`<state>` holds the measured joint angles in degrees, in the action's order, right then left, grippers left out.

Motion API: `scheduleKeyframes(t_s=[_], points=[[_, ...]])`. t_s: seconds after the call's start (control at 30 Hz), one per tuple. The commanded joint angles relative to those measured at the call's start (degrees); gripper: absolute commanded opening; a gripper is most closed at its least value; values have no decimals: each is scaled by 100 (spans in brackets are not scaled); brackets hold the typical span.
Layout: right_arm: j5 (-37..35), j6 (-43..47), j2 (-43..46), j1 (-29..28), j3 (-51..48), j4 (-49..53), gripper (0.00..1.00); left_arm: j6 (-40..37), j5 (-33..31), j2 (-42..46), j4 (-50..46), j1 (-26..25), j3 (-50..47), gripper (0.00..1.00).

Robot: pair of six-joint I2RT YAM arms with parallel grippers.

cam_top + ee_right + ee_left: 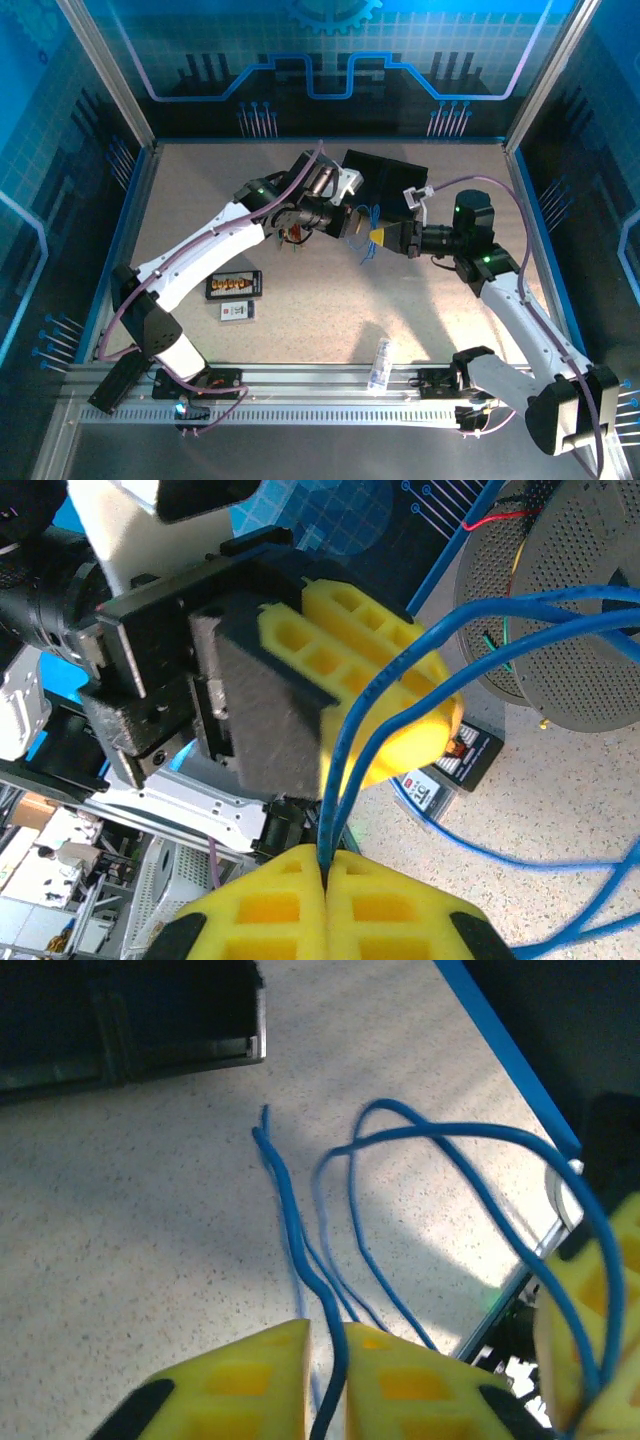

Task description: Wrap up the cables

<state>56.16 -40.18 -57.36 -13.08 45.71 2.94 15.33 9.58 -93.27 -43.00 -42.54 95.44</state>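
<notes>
Speckled tabletop (330,330) lies under both arms; mid-table, the left gripper (325,1338) is closing on the blue cable (292,1210) and the right gripper pinches it between closed yellow pads (250,1380). A few slack loops sprawl between them and its free end dangles loose, so wrapping looks barely begun, with no tidy coil yet.

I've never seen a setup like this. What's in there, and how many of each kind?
robot grippers: 2, the left gripper and the right gripper
bunch of blue cables: 1
black board with orange connectors: 1
small white card: 1
clear packet: 1
black tray: 1
holder of coloured wires: 1
Total: 8
</notes>
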Motion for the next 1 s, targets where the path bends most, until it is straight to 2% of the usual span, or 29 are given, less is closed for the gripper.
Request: scheduleKeyframes(t_s=[0.0, 0.07, 0.2, 0.3, 0.53, 0.7, 0.77, 0.8, 0.87, 0.97], points=[[-21, 324, 363, 63, 121, 434, 0, -20, -665, 321, -71, 167, -13, 5], [-129, 512, 619, 264, 138, 831, 0, 134, -756, 683, 58, 503, -284, 0], [-297, 745, 1188, 958, 96, 1479, 0, 435, -747, 1638, 552, 1363, -1016, 0], [-336, 760, 1382, 1328, 45, 1644, 0, 448, -791, 2129, 740, 1734, -1290, 0], [-48, 303, 1230, 1324, -267, 919, 0, 374, -877, 2336, 717, 1880, -1247, 0], [-96, 284, 1110, 1280, -374, 911, 0, 271, -858, 2375, 811, 1878, -1234, 0], [-106, 216, 1057, 1206, -412, 810, 32, 278, -614, 2346, 877, 1873, -1198, 0], [-114, 195, 1036, 1133, -410, 750, 38, 299, -366, 2317, 945, 1873, -1192, 0], [-217, 283, 1016, 1022, -339, 848, 44, 341, 125, 2272, 1083, 1868, -1219, 0], [-409, 453, 1042, 969, -265, 1081, 47, 455, 423, 2286, 1218, 1864, -1256, 0]])
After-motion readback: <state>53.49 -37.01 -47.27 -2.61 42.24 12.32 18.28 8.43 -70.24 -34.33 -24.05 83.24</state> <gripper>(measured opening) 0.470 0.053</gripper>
